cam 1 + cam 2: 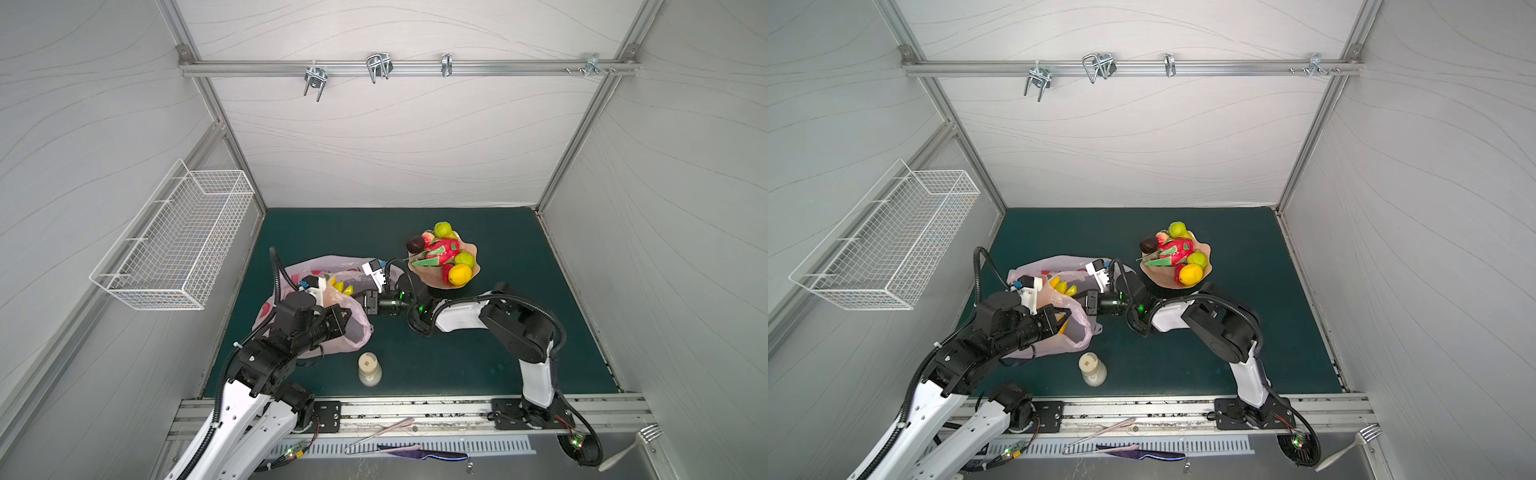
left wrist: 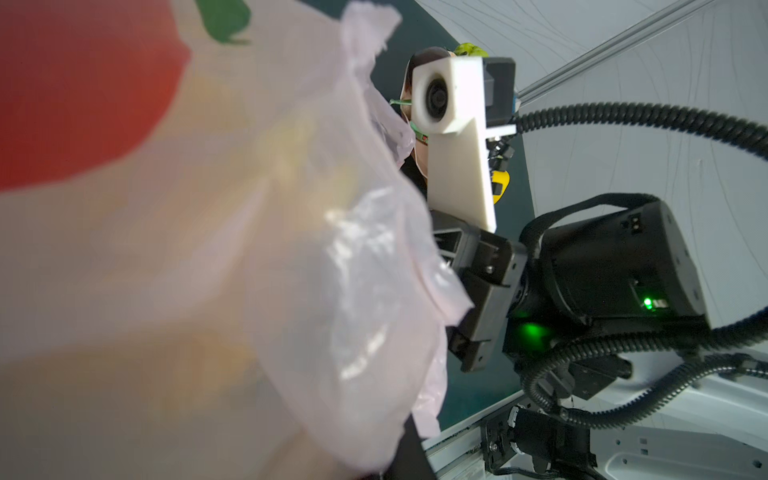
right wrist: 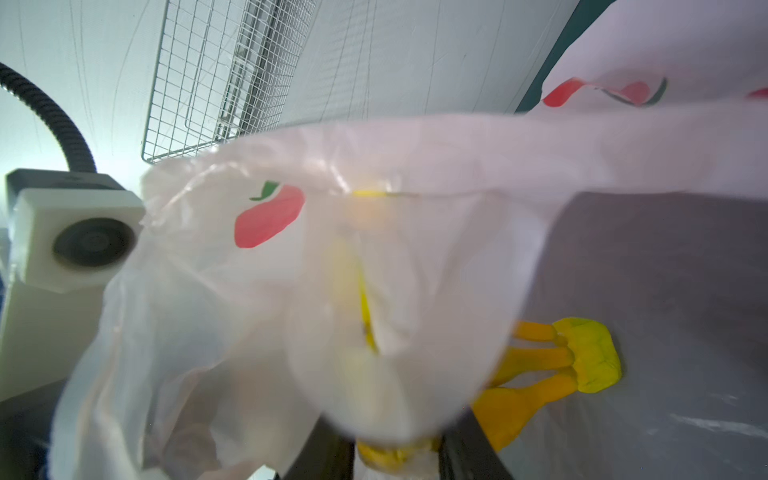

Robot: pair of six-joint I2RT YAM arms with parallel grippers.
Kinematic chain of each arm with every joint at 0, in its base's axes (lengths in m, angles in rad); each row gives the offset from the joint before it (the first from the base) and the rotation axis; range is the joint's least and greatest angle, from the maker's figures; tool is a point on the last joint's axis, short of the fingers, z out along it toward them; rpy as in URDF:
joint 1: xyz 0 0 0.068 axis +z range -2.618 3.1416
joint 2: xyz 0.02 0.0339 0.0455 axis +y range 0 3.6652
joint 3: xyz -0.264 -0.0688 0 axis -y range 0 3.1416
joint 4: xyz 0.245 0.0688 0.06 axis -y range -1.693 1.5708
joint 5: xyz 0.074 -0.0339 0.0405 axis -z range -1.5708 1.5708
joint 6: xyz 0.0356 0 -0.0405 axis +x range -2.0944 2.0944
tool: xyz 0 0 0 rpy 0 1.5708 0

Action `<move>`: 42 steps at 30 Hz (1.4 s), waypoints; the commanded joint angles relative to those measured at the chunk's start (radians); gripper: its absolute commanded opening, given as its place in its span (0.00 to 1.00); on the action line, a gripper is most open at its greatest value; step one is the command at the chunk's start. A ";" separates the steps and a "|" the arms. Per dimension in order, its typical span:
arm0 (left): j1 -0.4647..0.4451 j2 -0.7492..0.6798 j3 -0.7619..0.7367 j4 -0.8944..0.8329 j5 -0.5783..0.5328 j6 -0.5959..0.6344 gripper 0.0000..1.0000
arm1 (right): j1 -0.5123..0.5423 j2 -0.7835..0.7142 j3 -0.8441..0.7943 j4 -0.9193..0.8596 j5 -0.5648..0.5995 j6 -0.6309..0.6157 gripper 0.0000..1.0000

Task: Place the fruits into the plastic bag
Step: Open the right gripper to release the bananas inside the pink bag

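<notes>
Clamping the plastic bag at its rim, the left pincer faces the right pincer, narrow on bananas inside.

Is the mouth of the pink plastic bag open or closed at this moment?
Open: in both top views the plastic bag gapes wide at its rim, and yellow bananas show inside it.

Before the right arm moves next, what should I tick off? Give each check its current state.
1. Mouth of plastic bag held up by the shut left gripper: ok.
2. The right gripper reaches inside that mouth: ok.
3. The bananas gripped by it: ok, yellow shows between its jaws.
4. Film clear of that gripper: cannot tell; it drapes before the wrist camera.
5. The dish emptied: not ok, fruits are piled in it.
6. The bottle upright, apart from both arms: ok.
</notes>
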 commanded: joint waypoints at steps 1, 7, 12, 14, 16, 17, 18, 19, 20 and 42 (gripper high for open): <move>-0.001 -0.027 -0.025 0.060 -0.015 -0.044 0.00 | 0.019 0.051 0.036 0.070 -0.030 0.108 0.23; -0.001 -0.085 -0.052 0.066 -0.015 -0.061 0.00 | 0.035 0.099 0.070 0.052 -0.064 0.136 0.26; -0.001 -0.116 -0.066 0.064 -0.004 -0.072 0.00 | 0.036 0.176 0.128 0.082 -0.117 0.221 0.31; -0.001 -0.123 -0.070 0.062 0.003 -0.076 0.00 | 0.037 0.204 0.162 0.080 -0.142 0.242 0.31; -0.001 -0.128 -0.068 0.052 0.008 -0.076 0.00 | 0.039 0.222 0.201 0.037 -0.175 0.245 0.32; -0.001 -0.131 -0.067 0.048 0.009 -0.072 0.00 | 0.040 0.230 0.217 0.026 -0.187 0.243 0.34; -0.001 -0.134 -0.066 0.043 0.009 -0.071 0.00 | 0.042 0.237 0.232 0.015 -0.199 0.246 0.38; -0.001 -0.137 -0.064 0.039 0.009 -0.068 0.00 | 0.043 0.243 0.247 -0.003 -0.214 0.247 0.43; -0.001 -0.140 -0.063 0.032 0.010 -0.067 0.00 | 0.044 0.250 0.262 -0.024 -0.235 0.248 0.51; -0.001 -0.225 0.075 -0.218 -0.092 -0.053 0.00 | -0.063 -0.169 0.117 -0.776 -0.297 -0.140 0.99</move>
